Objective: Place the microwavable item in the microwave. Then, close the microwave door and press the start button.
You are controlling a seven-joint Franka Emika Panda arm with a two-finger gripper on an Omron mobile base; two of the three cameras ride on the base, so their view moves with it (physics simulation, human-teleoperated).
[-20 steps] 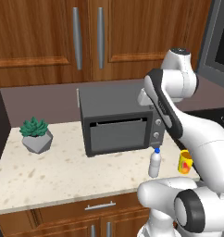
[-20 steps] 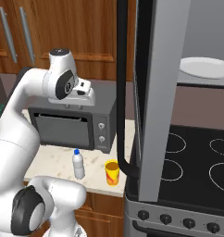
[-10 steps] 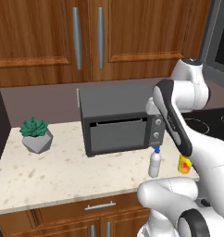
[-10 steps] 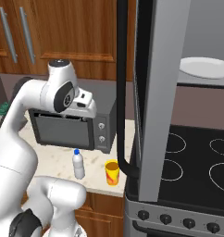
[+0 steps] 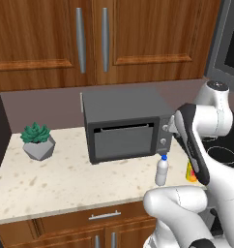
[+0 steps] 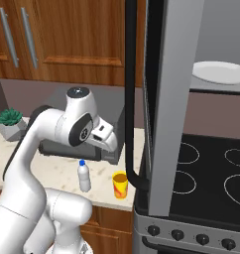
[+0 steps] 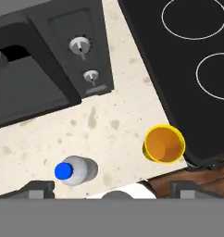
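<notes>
Seen w/ microwave door (image 6: 176, 99) swung wide open above the stove (image 6: 211, 173), so nothing to clear there. Brought the arm (image 6: 67, 129) down & fwd from toaster-oven (image 5: 124, 131) height in the last sec, now leaning over the counter (image 5: 65, 179) front edge. Opened the pincer (image 7: 114, 190) from narrower to fully spread, empty, above the yellow cup (image 7: 164, 143) standing upright & untouched on the counter btw bottle (image 7: 74, 170) and stove; prob. pre-grasp, pick not yet made.
</notes>
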